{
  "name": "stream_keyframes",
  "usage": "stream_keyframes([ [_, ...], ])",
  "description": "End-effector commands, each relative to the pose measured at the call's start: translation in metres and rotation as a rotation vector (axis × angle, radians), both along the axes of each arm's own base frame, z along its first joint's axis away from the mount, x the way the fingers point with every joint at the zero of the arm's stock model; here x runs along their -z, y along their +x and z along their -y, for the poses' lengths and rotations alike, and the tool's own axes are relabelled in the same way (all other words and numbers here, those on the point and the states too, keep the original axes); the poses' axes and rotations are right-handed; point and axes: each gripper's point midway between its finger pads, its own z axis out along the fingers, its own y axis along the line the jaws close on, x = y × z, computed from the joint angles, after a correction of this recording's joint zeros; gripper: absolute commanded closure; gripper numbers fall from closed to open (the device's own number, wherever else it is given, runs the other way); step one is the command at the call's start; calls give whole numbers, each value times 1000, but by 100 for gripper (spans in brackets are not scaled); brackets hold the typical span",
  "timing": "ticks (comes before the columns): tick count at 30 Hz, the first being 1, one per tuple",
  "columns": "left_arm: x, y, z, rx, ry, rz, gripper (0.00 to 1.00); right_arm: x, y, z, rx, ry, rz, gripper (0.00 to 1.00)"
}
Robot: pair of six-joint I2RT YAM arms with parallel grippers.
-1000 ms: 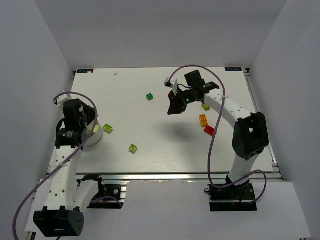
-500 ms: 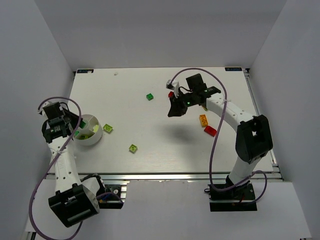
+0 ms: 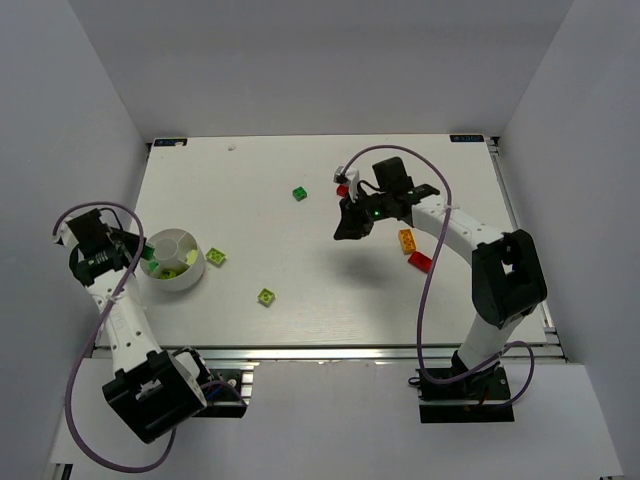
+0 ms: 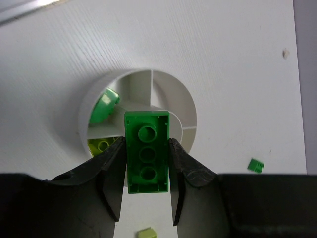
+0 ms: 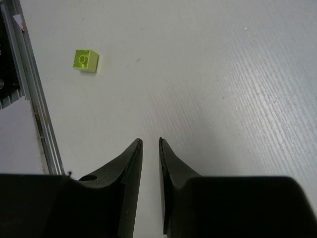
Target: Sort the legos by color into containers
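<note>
My left gripper (image 4: 146, 144) is shut on a green lego (image 4: 146, 151), held lengthwise with its hollow underside to the camera, over the near rim of the round white divided container (image 4: 185, 106). Inside lie a green lego (image 4: 102, 106) and a lime one (image 4: 101, 145). From above, the left gripper (image 3: 140, 252) sits at the left edge of the container (image 3: 190, 275). My right gripper (image 3: 348, 228) hangs over mid-table, jaws slightly apart with nothing between them (image 5: 150, 141). Loose legos: dark green (image 3: 299, 193), red (image 3: 342, 189), lime (image 3: 215, 256), lime (image 3: 266, 296), orange (image 3: 406, 239), red (image 3: 419, 261).
White walls close in the table on three sides. A metal rail (image 5: 29, 99) runs along the table's near edge. A lime lego (image 5: 85, 60) lies close to that rail in the right wrist view.
The left arm has swung left and back, uncovering the container, still holding the green lego. The right gripper has shifted slightly and its jaws have parted a little.
</note>
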Motion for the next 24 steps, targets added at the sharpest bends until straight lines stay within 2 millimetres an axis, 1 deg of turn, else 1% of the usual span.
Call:
stream_keyframes([
  [1, -35, -8, -30, -180, 95, 75, 99, -25, -2, -5, -6, 79, 45, 74],
  [2, -36, -12, -37, -230, 114, 73, 99, -25, -2, -4, -4, 82, 43, 74],
  [4, -38, -15, -42, -290, 116, 99, 100, -23, -3, -2, -1, 86, 37, 74],
  [5, -38, -15, -44, -311, 116, 107, 98, -23, -2, -1, 3, 87, 38, 74],
  [7, -40, -12, -49, -326, 127, 129, 98, -22, -1, 1, 7, 89, 39, 74],
  [9, -37, -6, -52, -283, 151, 100, 97, -19, 0, 4, 14, 88, 33, 74],
  [10, -40, -4, -54, -267, 168, 89, 97, -20, 1, 5, 18, 92, 34, 74],
  [11, -35, -1, -56, -266, 159, 68, 97, -18, 2, 7, 24, 91, 28, 74],
  [12, -31, -5, -60, -213, 217, -1, 97, -18, 2, 8, 25, 94, 29, 74],
  [13, -30, -6, -62, -199, 233, -30, 97, -18, 3, 9, 28, 96, 28, 74],
  [14, -33, -6, -65, -186, 257, -47, 97, -17, 4, 10, 33, 97, 27, 74],
  [15, -27, -8, -68, -151, 287, -96, 98, -16, 4, 10, 35, 99, 22, 74],
  [16, -27, -10, -70, -146, 303, -112, 98, -16, 5, 10, 36, 102, 21, 74],
  [19, -20, -6, -68, -72, 333, -129, 98, -15, 7, 12, 43, 109, 11, 74],
  [21, -11, -1, -65, -25, 336, -128, 97, -17, 8, 11, 44, 117, 12, 74],
  [22, -7, 3, -59, 15, 317, -115, 96, -17, 9, 12, 47, 118, 11, 74],
  [24, 3, 6, -58, 46, 307, -127, 95, -19, 11, 13, 49, 122, 15, 74],
])
